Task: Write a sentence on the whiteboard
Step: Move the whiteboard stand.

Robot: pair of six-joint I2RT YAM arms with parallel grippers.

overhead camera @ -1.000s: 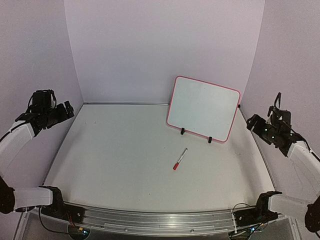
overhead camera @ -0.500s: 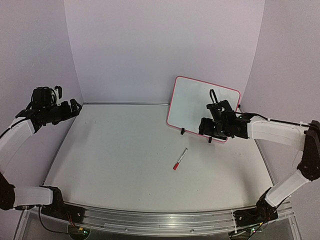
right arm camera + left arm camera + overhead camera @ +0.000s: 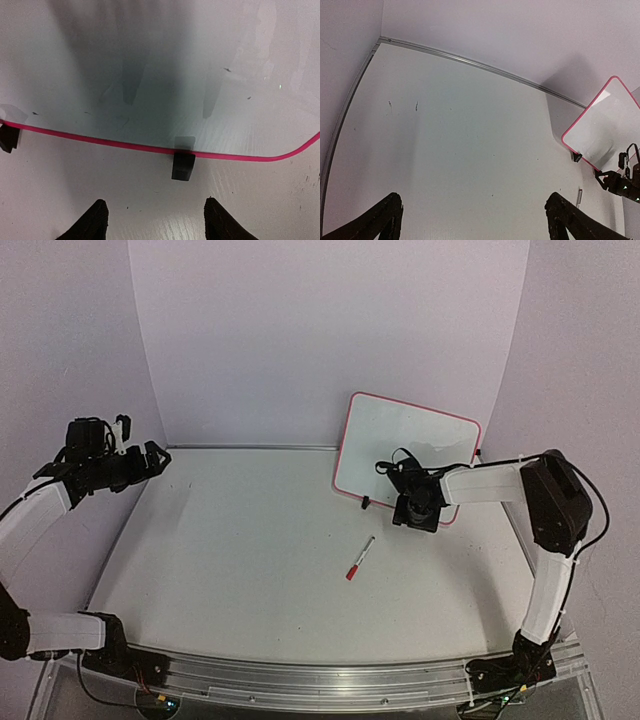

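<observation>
The whiteboard [image 3: 400, 440] is leaning blank on its clip feet [image 3: 183, 166] at the table's [image 3: 230, 540] back right, looking light and tippy. The slim marker [image 3: 360, 558] lying before it is probably wanting a mid-barrel pinch. The right gripper [image 3: 157, 220] is hovering by the board's lower edge, jaws apart and empty; the left gripper [image 3: 475, 222] is gaping too.

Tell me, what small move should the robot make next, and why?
Probably close the right gripper on the whiteboard's edge: the whiteboard is blank, and that gripper, open and empty, hovers at the board's lower edge, away from the marker.
</observation>
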